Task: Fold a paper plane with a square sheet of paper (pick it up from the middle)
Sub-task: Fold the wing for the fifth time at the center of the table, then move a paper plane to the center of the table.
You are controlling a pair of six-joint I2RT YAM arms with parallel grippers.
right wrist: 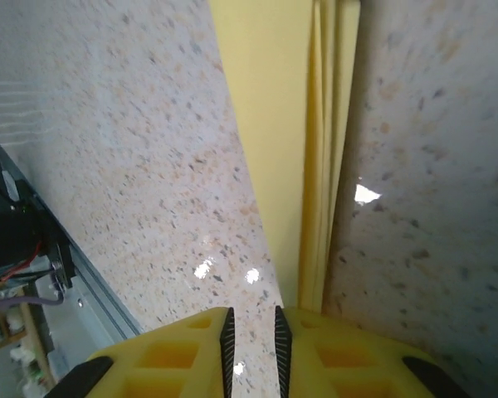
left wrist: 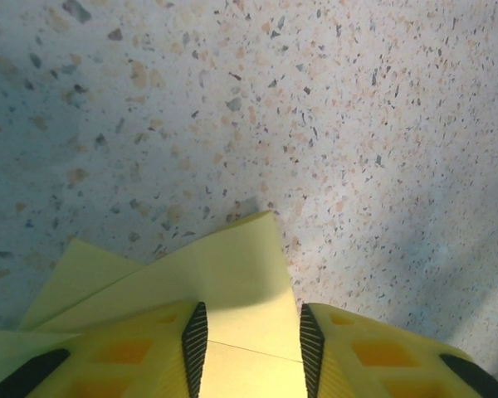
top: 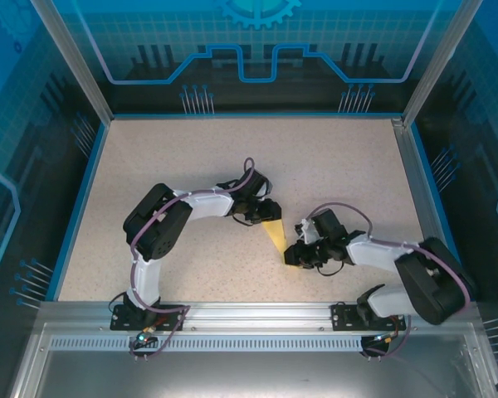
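Paper plane (top: 276, 236): narrow creased yel. wedge

The paper plane (top: 274, 235) is thin, matt yellow paper, smooth and sharply creased. The worktop (top: 315, 166) is speckled, stone-like and faintly glossy. The left gripper (left wrist: 249, 348) has smooth yellow plastic fingers (left wrist: 373, 356) with black ribbed pads (left wrist: 196, 344). The rail (top: 257, 313) along the near edge is brushed metal.

One paper plane (top: 274, 235), one table (top: 191, 166), and two hands: left hand (top: 270, 216), right hand (top: 293, 254).
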